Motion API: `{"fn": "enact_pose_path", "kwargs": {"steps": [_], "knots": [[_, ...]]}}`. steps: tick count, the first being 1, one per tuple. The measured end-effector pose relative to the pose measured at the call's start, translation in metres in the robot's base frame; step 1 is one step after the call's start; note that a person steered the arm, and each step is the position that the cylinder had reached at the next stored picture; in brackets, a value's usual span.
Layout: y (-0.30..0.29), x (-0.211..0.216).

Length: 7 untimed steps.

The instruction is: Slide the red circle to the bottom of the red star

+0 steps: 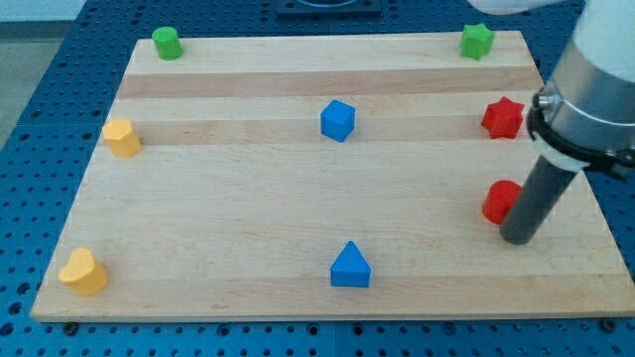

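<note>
The red circle (499, 201) lies near the view's right edge of the wooden board, partly hidden by my rod. The red star (503, 117) sits above it, close to the board's right edge. My tip (518, 238) rests on the board just below and right of the red circle, touching or nearly touching its lower right side. The rod rises up and to the right from there, toward the arm's white body.
A blue cube (337, 120) sits mid-board and a blue triangle (350, 266) near the bottom middle. A green cylinder (167, 43) and a green star (477, 41) sit along the top edge. Two yellow blocks lie at the left, upper (121, 137) and lower (83, 272).
</note>
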<state>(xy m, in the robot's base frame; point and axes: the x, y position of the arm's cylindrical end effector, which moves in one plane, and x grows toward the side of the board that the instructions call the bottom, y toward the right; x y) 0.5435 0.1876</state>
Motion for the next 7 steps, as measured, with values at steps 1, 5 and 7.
{"fn": "enact_pose_path", "kwargs": {"steps": [1,5,7], "knots": [[-0.009,-0.01],[-0.013,-0.082],[-0.013,-0.116]]}}
